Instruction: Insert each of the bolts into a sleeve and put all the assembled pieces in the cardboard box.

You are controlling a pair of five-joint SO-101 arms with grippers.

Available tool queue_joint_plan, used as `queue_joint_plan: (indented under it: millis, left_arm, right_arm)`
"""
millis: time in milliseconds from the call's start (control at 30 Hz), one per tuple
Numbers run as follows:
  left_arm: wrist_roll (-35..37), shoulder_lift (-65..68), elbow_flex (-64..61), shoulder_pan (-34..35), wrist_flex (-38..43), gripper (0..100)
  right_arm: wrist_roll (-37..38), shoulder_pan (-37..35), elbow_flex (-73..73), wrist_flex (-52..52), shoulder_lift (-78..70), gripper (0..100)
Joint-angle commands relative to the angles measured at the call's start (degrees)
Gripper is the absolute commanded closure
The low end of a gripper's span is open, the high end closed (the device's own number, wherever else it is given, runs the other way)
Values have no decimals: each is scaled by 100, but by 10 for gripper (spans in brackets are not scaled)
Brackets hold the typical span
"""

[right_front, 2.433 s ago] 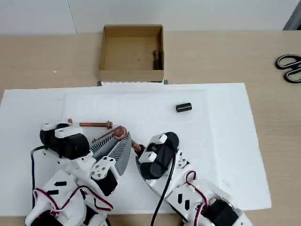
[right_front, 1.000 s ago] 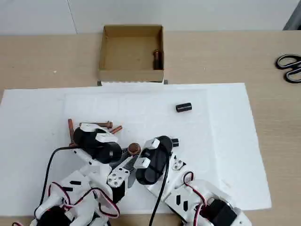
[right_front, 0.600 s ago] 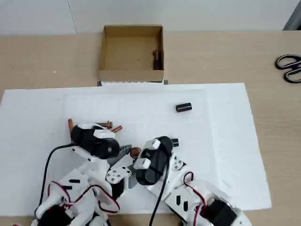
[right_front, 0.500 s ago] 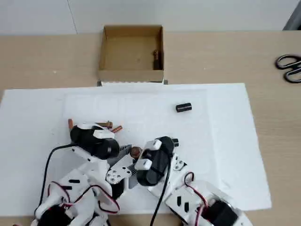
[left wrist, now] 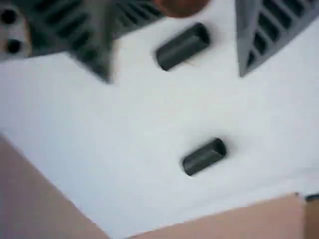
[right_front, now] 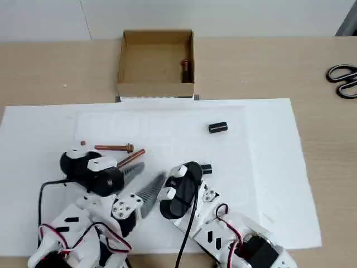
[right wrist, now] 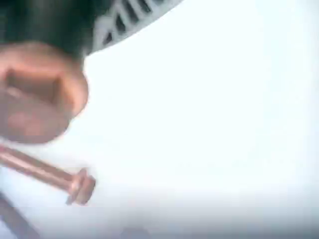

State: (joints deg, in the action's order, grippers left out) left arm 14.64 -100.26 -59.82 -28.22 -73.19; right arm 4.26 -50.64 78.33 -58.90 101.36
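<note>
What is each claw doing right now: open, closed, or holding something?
Left claw: open, holding nothing.
Right claw: closed on a bolt, its head showing.

Black-handled scissors lie at the right edge of the frame on a light wooden table. A large white sheet covers the table's lower half, near the scissors.
</note>
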Motion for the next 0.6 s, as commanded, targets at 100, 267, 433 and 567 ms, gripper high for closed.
queue_joint_plan:
  millis: [100, 267, 433, 567]
  left_arm:
    - [-431, 44, 145, 800, 246, 995]
    - [-457, 44, -338, 1547, 255, 994]
    - [-457, 44, -1578, 2356, 941, 994]
    - [-457, 44, -2396, 2558, 1503, 994]
  right_arm:
    - [35, 593, -62, 145, 75, 995]
    - [-97, 1007, -88, 154, 75, 995]
    - [-176, 1648, -105, 189, 31, 995]
    - [-211, 2369, -290, 233, 22, 995]
